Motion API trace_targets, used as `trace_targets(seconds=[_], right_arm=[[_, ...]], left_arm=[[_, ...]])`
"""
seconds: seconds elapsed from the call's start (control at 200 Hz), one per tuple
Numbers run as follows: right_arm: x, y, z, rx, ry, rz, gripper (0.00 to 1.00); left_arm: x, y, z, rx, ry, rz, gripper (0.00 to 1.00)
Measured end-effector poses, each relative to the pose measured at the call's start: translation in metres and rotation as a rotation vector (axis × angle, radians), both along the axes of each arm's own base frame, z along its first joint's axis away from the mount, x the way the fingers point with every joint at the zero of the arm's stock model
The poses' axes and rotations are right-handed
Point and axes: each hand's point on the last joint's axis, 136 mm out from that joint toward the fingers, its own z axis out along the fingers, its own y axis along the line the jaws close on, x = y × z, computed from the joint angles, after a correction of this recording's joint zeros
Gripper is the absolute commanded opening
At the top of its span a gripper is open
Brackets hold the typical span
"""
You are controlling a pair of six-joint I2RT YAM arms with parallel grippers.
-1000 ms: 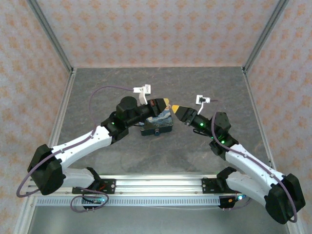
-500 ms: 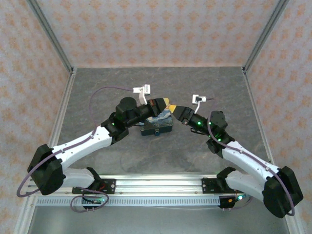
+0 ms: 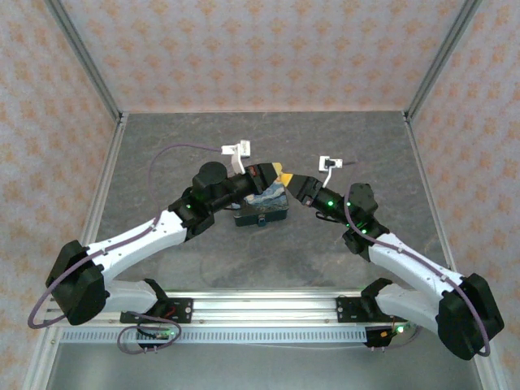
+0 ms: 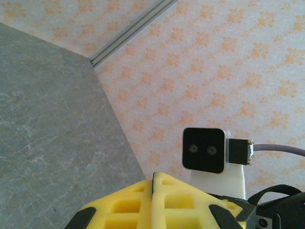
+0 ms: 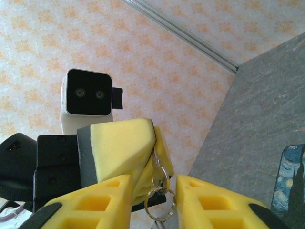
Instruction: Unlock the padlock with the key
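My left gripper (image 3: pixel 279 170) hangs above the box, its yellow pads (image 5: pixel 125 145) shut on the silvery key (image 5: pixel 158 160). The key sticks out of the pads, and its key ring (image 5: pixel 160 203) dangles below. My right gripper (image 5: pixel 153 198) faces it tip to tip; its jaws stand apart on either side of the ring, not touching it. In the left wrist view my left gripper (image 4: pixel 153 180) shows pads pressed together. A small dark piece (image 3: pixel 262 219) on the box's front may be the padlock; it is too small to tell.
The box with the starry-night print (image 3: pixel 262 207) sits mid-table under both grippers, and its corner (image 5: pixel 290 179) is in the right wrist view. The grey tabletop (image 3: pixel 325 146) is bounded by patterned walls and metal rails. The right wrist camera (image 4: pixel 204 150) faces the left one.
The right arm has moved left until its gripper meets the left gripper's tip, and its jaws have narrowed around the key ring. The left arm and box have stayed put.
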Motion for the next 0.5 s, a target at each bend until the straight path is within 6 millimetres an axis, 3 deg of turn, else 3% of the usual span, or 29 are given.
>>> trace_targets(seconds=[0.33,0.5], right_arm=[[0.0016,0.0011,-0.0017,0.000,0.005,0.001,0.16],[0.0023,0.0014,-0.0022,-0.001,0.007,0.000,0.18]], left_arm=[[0.0001,-0.0001,-0.0003,-0.004,0.006,0.000,0.00],[0.0001,-0.0002,-0.0004,-0.004,0.007,0.000,0.00]])
